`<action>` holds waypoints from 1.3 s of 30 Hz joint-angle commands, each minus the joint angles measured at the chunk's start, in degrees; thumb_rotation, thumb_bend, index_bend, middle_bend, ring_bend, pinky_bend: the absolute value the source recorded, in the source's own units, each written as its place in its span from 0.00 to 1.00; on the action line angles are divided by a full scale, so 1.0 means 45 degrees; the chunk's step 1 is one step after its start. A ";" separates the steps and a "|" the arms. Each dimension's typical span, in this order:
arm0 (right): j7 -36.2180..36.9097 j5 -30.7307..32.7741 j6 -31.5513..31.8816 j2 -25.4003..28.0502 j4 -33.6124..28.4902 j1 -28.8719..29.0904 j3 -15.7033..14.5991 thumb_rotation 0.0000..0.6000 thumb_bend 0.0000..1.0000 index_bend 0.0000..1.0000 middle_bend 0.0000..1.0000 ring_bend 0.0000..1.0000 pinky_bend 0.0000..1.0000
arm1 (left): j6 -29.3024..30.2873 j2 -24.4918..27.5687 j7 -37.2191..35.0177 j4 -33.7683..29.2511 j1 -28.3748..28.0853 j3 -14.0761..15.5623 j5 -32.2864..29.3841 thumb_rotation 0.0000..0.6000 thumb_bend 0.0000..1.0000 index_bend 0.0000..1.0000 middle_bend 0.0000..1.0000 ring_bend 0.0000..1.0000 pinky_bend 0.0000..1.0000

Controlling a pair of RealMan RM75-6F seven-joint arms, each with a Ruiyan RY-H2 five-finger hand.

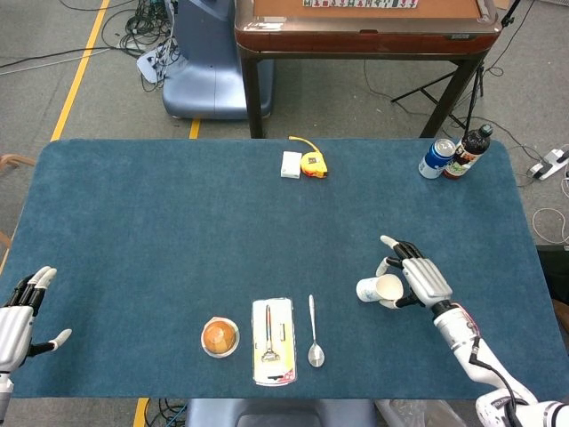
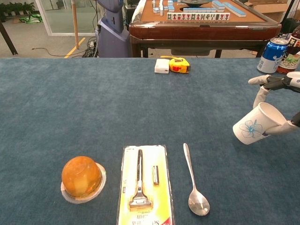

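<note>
While the right hand (image 1: 418, 277) grips the paper cup (image 1: 374, 288), the cup sits tilted, its base swung toward the spoon (image 1: 314, 331) and its mouth toward the palm. The chest view shows the cup (image 2: 255, 126) apparently lifted off the blue counter (image 1: 160, 231). The fingers (image 2: 260, 90) curve over the rim while the thumb presses the lower wall; judged from this, the tilt follows from the hand gripping the cup's far and near sides.

The left hand (image 1: 18, 316) hovers at the counter edge, well apart from the spoon, holding nothing, its fingers extended close together and the thumb spread out.

Beside the spoon lies a packaged razor (image 1: 272, 341), and beyond that, away from the cup, a domed orange jelly cup (image 1: 220, 337). Far behind the spoon, a white box (image 1: 291, 165) touches a yellow tape measure (image 1: 313, 164). A can (image 1: 436, 158) and a bottle (image 1: 468, 151) stand at the corner behind the cup. Nothing stands between the cup and the spoon.
</note>
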 commanded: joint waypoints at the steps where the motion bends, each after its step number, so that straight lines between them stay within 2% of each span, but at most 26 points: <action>1: 0.0946 -0.0961 0.0505 -0.0556 0.1109 -0.0212 -0.0224 1.00 0.00 0.49 0.06 0.00 0.00 | 0.0001 0.0002 0.0003 -0.0003 0.0004 0.0006 0.0005 1.00 0.13 0.07 0.10 0.09 0.41; 14: 0.0841 -0.1034 0.0511 -0.0741 0.1901 -0.0299 -0.0432 1.00 0.00 0.48 0.05 0.00 0.00 | -0.0005 0.0025 0.0008 -0.0024 0.0010 0.0015 0.0004 1.00 0.13 0.07 0.10 0.09 0.41; 19: 0.0160 -0.0874 0.0516 -0.0517 0.1858 -0.0372 -0.0454 1.00 0.00 0.31 0.02 0.00 0.00 | -0.0045 0.0012 0.0041 -0.0010 -0.0006 0.0015 -0.0019 1.00 0.13 0.07 0.10 0.09 0.41; 22: -0.0299 -0.0692 0.0565 -0.0389 0.1746 -0.0446 -0.0414 1.00 0.00 0.25 0.01 0.00 0.00 | -0.0070 0.0005 0.0059 -0.0011 -0.0017 0.0017 -0.0026 1.00 0.13 0.07 0.10 0.09 0.41; 26: -0.0798 -0.0534 0.0755 -0.0219 0.1577 -0.0572 -0.0351 1.00 0.00 0.21 0.00 0.00 0.00 | -0.0092 -0.0008 0.0079 0.0000 -0.0030 0.0019 -0.0027 1.00 0.13 0.07 0.10 0.09 0.41; 33: -0.2687 -0.0476 0.1250 0.0390 0.0697 -0.0722 -0.0272 1.00 0.00 0.21 0.00 0.00 0.00 | -0.0130 -0.0019 0.0086 0.0008 -0.0050 0.0015 -0.0048 1.00 0.13 0.07 0.10 0.09 0.41; 39: -0.5537 -0.0279 0.1279 0.0996 -0.0577 -0.0624 -0.0285 1.00 0.00 0.22 0.00 0.00 0.00 | -0.0121 -0.0005 0.0082 -0.0009 -0.0049 0.0019 -0.0037 1.00 0.13 0.07 0.10 0.09 0.41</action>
